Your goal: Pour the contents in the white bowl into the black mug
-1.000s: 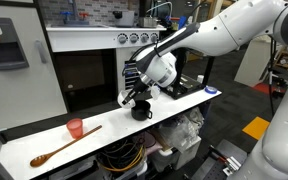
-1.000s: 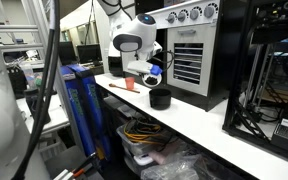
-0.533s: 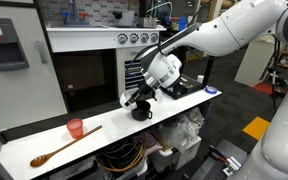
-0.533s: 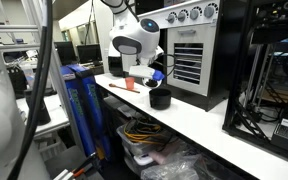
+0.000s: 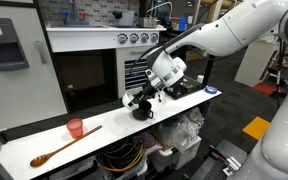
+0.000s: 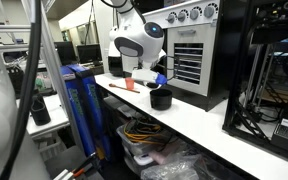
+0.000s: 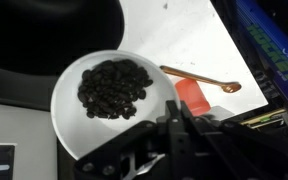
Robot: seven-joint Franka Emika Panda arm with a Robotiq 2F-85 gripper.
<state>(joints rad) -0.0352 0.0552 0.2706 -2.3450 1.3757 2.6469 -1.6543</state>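
**A:** Starting nearest the wrist camera: what has the gripper (image 7: 172,115) got?

**B:** Its fingers are pinching the lower-right rim of the white bowl (image 7: 69,125). The dark finger bodies fill the bottom of the frame.

**A:** Bowl position and contents?

**B:** Centre-left of the frame, seen from above. A heap of small dark pieces (image 7: 114,88) lies in the middle, with white showing all round it.

**A:** Beyond the bowl?

**B:** The black mug (image 7: 44,30) is a large dark round shape in the upper left, and the bowl's upper edge overlaps it. Just right of the bowl stands a pink-red cup (image 7: 191,93) on the white table (image 7: 184,35). Past the cup a wooden spoon (image 7: 199,78) runs toward the right edge.

**A:** From outside?

**B:** In an exterior view the gripper (image 5: 139,97) holds the bowl off the table, just above and left of the mug (image 5: 142,112), which stands mid-frame. The cup (image 5: 75,128) and spoon (image 5: 64,147) lie well apart from it in the lower left. Behind them is an oven front (image 5: 84,75) with a row of knobs along its top.

**A:** And the other angle?

**B:** In an exterior view the mug (image 6: 161,98) stands on the table at centre frame, with the gripper (image 6: 149,78) just above and to its left. I cannot tell the bowl's tilt from there.
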